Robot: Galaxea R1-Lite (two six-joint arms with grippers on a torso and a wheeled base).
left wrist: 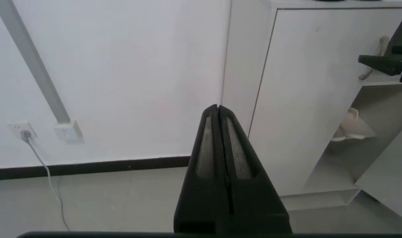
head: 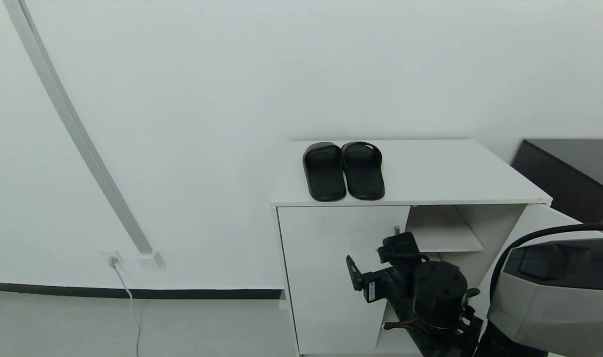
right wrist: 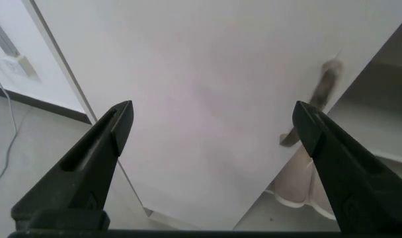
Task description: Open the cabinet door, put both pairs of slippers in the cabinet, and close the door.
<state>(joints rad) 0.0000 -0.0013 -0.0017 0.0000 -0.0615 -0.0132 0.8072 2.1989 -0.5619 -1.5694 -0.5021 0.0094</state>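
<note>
Here, 2 matte black slippers (head: 353,173) atop cabinet (head: 450,171).

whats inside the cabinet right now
Through the open right side, the cabinet shows an upper shelf and, lower down, a pale thing, probably slippers. The closed left door covers whatever is behind it.

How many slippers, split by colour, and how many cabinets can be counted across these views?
Black slippers: 2, side by side on top of the cabinet
Pale slippers: 2 seen, on a shelf inside; more may be hidden
Cabinet: 1
Total: 5 seen
</note>
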